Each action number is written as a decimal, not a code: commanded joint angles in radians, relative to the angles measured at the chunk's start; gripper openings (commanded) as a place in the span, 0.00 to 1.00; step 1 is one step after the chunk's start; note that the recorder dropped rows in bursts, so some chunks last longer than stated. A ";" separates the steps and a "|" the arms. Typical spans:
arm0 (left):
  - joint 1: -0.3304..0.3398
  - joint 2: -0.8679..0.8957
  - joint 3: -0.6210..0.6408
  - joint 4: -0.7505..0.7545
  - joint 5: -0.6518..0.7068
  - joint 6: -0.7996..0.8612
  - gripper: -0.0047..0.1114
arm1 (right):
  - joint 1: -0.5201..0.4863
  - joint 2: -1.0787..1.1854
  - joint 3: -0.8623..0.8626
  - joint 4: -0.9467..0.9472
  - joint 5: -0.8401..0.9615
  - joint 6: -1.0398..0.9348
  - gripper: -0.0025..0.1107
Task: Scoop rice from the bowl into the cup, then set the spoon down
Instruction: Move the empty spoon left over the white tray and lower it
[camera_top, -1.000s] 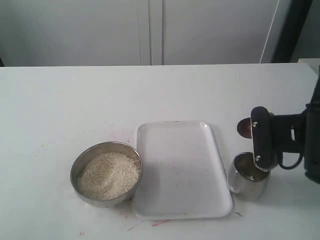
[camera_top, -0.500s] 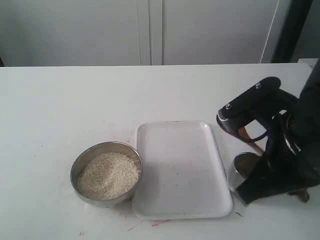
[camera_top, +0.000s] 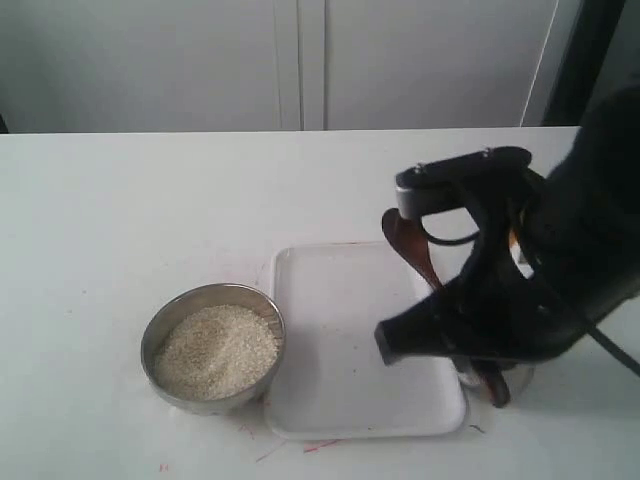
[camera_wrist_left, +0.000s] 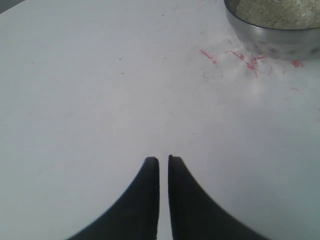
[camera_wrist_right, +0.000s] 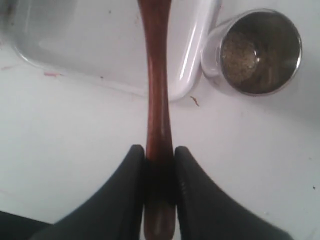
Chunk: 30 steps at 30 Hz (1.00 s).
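The dull grey metal bowl (camera_top: 213, 345) full of off-white rice (camera_top: 215, 350) sits left of the tray; its rim (camera_wrist_left: 272, 32) also shows in the left wrist view. My right gripper (camera_wrist_right: 159, 150) is shut on the handle of the reddish-brown wooden spoon (camera_wrist_right: 157, 75). The spoon's oval end (camera_top: 408, 243) hangs over the tray's far right part. The shiny steel cup (camera_wrist_right: 255, 50) stands beside the tray's corner with some rice (camera_wrist_right: 239, 50) in its bottom; in the exterior view the right arm (camera_top: 500, 290) hides it. My left gripper (camera_wrist_left: 163, 159) is shut, empty, over bare table.
A white rectangular tray (camera_top: 340, 350) lies between bowl and cup, its corner (camera_wrist_right: 192, 75) under the spoon handle. Red pen marks (camera_wrist_left: 240, 57) streak the white table near the bowl. White cabinet doors stand behind the table.
My right arm has swung left from beside the cup to over the tray's right side, carrying the spoon with it. The arm now covers the cup in the exterior view.
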 joint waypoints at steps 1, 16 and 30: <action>-0.007 0.000 0.009 -0.006 0.048 -0.005 0.16 | 0.000 0.120 -0.168 0.006 0.023 0.035 0.02; -0.007 0.000 0.009 -0.006 0.048 -0.005 0.16 | 0.000 0.567 -0.382 0.007 0.024 0.139 0.02; -0.007 0.000 0.009 -0.006 0.048 -0.005 0.16 | -0.003 0.659 -0.382 0.025 -0.096 0.268 0.02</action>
